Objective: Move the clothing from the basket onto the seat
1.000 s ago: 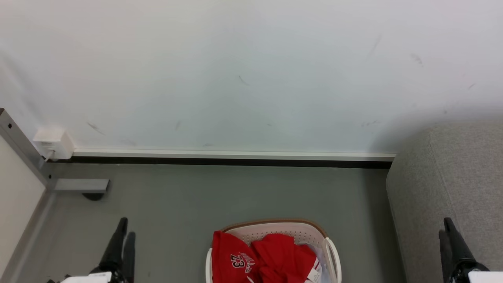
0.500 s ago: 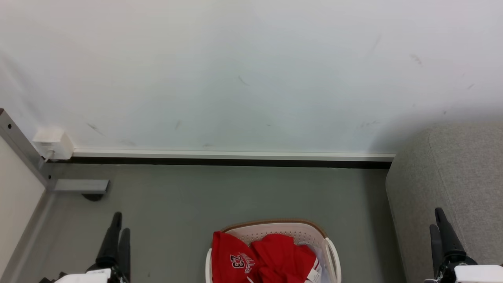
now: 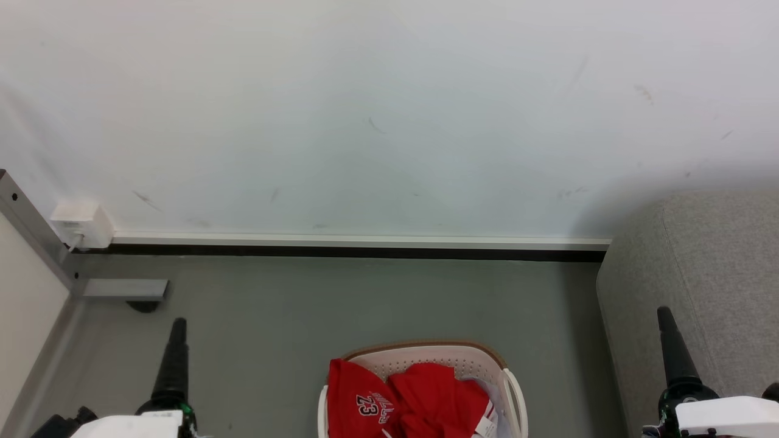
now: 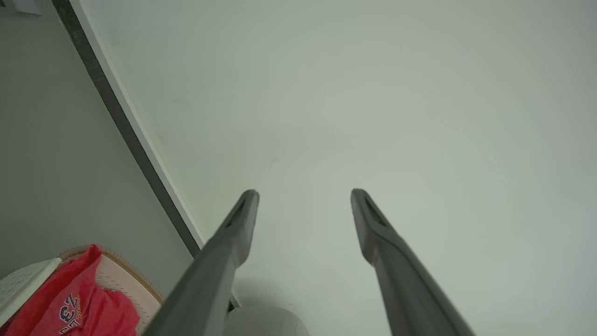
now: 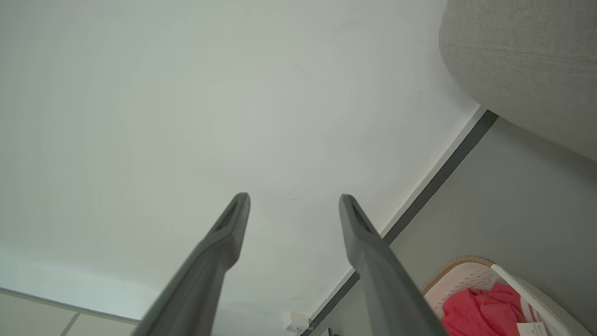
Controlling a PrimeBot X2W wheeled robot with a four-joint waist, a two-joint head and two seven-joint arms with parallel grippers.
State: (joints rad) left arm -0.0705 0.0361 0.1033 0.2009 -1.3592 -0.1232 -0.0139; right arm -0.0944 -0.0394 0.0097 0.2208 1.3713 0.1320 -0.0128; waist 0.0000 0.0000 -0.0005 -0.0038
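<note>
1. Lying crumpled inside the basket (image 3: 426,347), the clothing (image 3: 420,395) is filling most of the interior. It is a bright red jersey with a black "23" outlined in white, and a small white tag (image 3: 487,426) is showing at its right edge in the head view.
2. Basket: white perforated plastic with a brown rim and white loop handles. It is standing on the grey floor (image 3: 365,298) at the bottom centre of the head view, between the two grippers and well apart from both.
3. Seat (image 3: 700,274): light grey upholstery with rounded edges. It is occupying the right side, near the basket, with a strip of floor showing between them.
4. Left gripper (image 4: 304,196): it is hanging at the lower left, with its fingers pointing toward the wall (image 3: 365,109). Its jaws are standing spread wide, released and grasping nothing.
5. Right gripper (image 5: 294,198): it is hanging at the lower right, in front of the seat's side. Its jaws are likewise standing spread apart, released and grasping nothing.
6. Wall: white and scuffed, and meeting the floor at a pale skirting board (image 3: 365,240). A white socket box (image 3: 82,222) is sitting at the left beside a grey metal frame (image 3: 125,287).
</note>
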